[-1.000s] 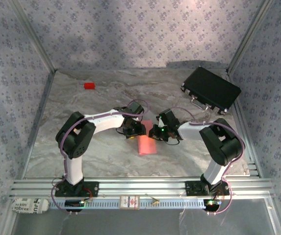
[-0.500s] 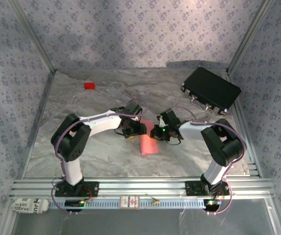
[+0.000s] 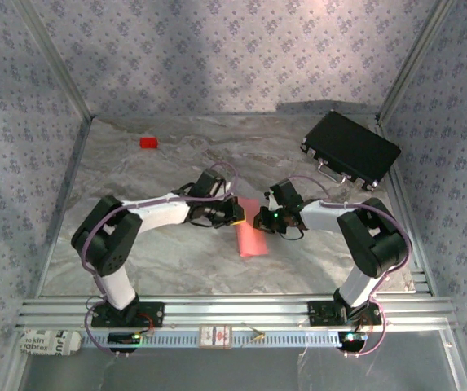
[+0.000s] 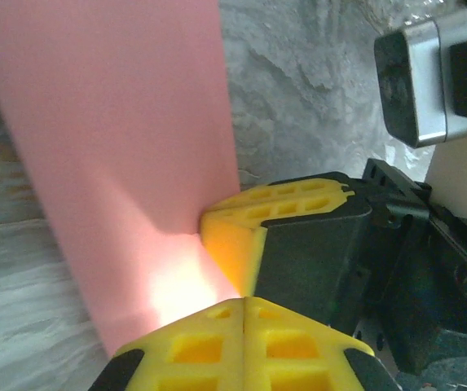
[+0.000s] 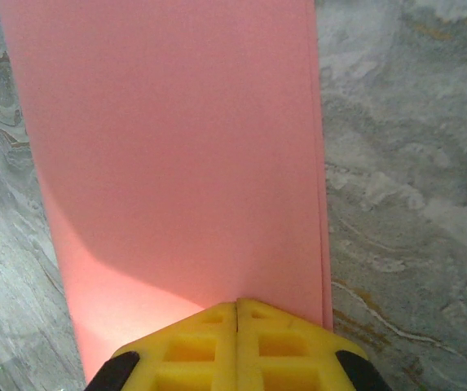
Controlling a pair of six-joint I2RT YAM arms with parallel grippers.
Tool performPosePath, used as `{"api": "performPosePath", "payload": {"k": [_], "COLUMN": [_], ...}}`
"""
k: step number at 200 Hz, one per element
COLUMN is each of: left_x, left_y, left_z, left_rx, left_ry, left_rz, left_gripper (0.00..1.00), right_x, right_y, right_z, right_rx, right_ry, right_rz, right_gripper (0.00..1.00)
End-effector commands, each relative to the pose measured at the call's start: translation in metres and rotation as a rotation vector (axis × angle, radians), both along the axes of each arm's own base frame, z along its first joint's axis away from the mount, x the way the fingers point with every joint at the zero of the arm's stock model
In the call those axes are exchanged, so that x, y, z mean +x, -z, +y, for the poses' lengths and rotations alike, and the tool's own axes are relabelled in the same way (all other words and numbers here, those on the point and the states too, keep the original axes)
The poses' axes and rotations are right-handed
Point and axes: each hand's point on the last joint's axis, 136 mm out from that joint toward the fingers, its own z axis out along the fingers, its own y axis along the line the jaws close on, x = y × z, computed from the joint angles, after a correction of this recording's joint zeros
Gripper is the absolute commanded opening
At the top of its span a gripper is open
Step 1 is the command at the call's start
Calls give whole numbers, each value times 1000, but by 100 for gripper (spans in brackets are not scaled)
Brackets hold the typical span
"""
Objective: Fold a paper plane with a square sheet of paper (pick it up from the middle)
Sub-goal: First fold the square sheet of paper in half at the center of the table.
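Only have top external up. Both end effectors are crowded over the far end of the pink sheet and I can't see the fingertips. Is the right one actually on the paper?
Observer: Yes. In the right wrist view the right end effector is shut on the pink sheet, which runs straight out from its tips.
Operator: Single layer?
Observer: No, folded. A second layer's edge peeks out along one long side.
Operator: Left one?
Observer: In the left wrist view the left end effector is shut at the sheet's edge, right beside a yellow finger of the right one. I can't tell whether it pinches paper.
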Motion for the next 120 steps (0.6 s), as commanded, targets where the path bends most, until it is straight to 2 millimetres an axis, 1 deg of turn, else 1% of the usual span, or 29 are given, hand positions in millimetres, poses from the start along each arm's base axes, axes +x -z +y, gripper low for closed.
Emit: {"api": "performPosePath", "payload": {"k": [1,13,54,73,106,120], "left_x": [-1,-2,-3,-6,-16,-19], "left_y": [-4,3,31,42,69,76], "left_z": [-14,-12,5,11,25,31], "left_rx": [-105,-95,-27,-1,70,97], "left_ry": [33,29,-14,-14,-16,-21], "left_rz": [21,34,64,74,103,109], "left_gripper": [0,0,0,0,0,0], "right_x": [-24,-24,-24,-24,-25,-25], "right_y": [34,34,35,36,36,36], "right_z": [-29,-29,-28,-28,-27,-27], "right_rx": [-146,-147,-147,-147,-149,-151], "right_ry": [25,25,25,24,24,25], "right_rz": [109,110,115,117,118,119], "right_gripper": [0,0,0,0,0,0]}}
